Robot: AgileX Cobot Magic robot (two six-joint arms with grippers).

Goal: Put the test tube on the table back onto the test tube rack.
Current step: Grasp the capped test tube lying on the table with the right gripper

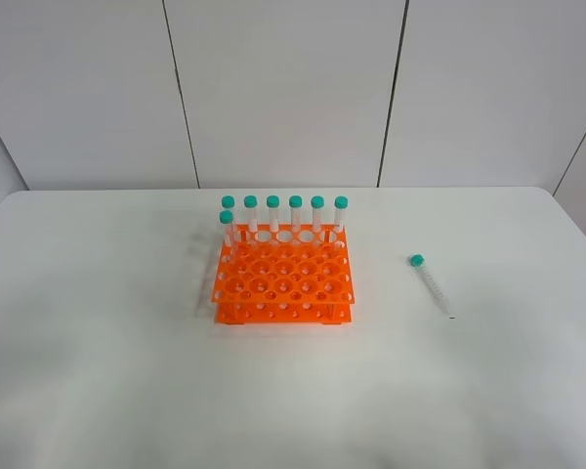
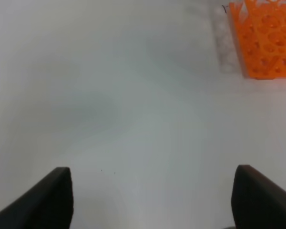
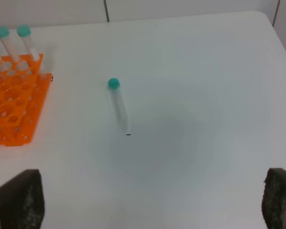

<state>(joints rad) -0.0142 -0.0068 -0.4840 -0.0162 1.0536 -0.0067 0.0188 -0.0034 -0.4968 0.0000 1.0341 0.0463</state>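
The slim, clear plastic, teal-capped test tube (image 1: 432, 284) lies on the white desk (image 1: 127, 342) toward its right edge, apart from the orange plastic rack (image 1: 283, 278). Likely light, rigid and slippery: grasp mid-barrel. The left end effector (image 2: 152, 172) and right end effector (image 3: 152, 174) stand apart.

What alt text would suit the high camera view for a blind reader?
A teal-capped test tube lies alone on a white table, right of an orange test tube rack. Seven matching tubes stand upright in the rack's far holes.
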